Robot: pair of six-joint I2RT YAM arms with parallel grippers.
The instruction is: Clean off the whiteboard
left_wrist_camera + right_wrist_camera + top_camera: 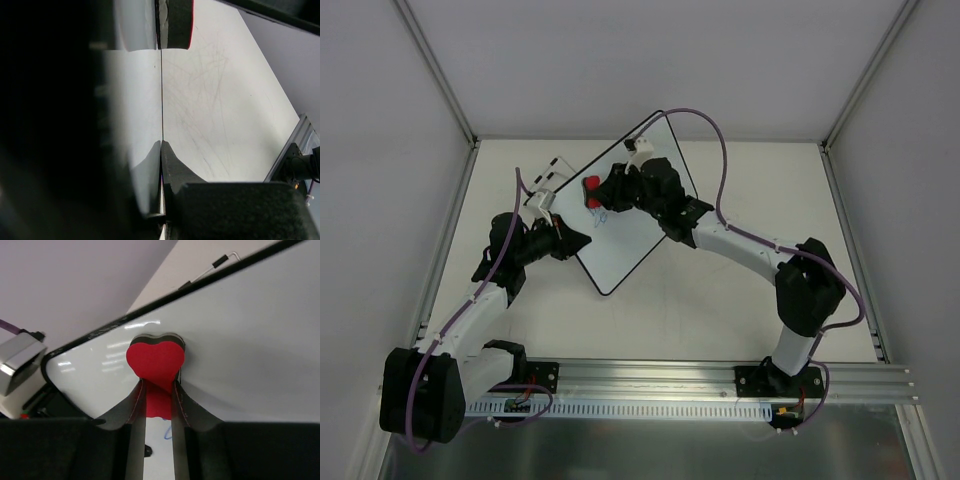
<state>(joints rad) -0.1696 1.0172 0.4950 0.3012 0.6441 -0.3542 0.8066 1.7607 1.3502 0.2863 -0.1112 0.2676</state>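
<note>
One whiteboard (628,250), mid-counter, turned diamond-wise in the top view, one corner toward the back wall. Flat glossy white face, rounded corners, thin black rim. Small blue scribble (601,218) near the middle, just below the eraser (591,186). Thin wire stand (553,166) with black tips poking out past the upper-left edge.

One eraser only: bone-shaped, red face over a dark backing layer, sitting against the board face. Pinched at its narrow middle by the right claw (157,392), both fingers closed on its sides.

Closed as well: left claw (575,242), clamped on the board's left edge. Wrist view runs along that rim edge-on, white face on one side, scuffed surface on the other.

Pale matte counter (720,310), faint scratch marks. Two black-and-white arms, a purple cable (720,150) on each, bases on a ribbed aluminium rail (650,374) at the near edge.
</note>
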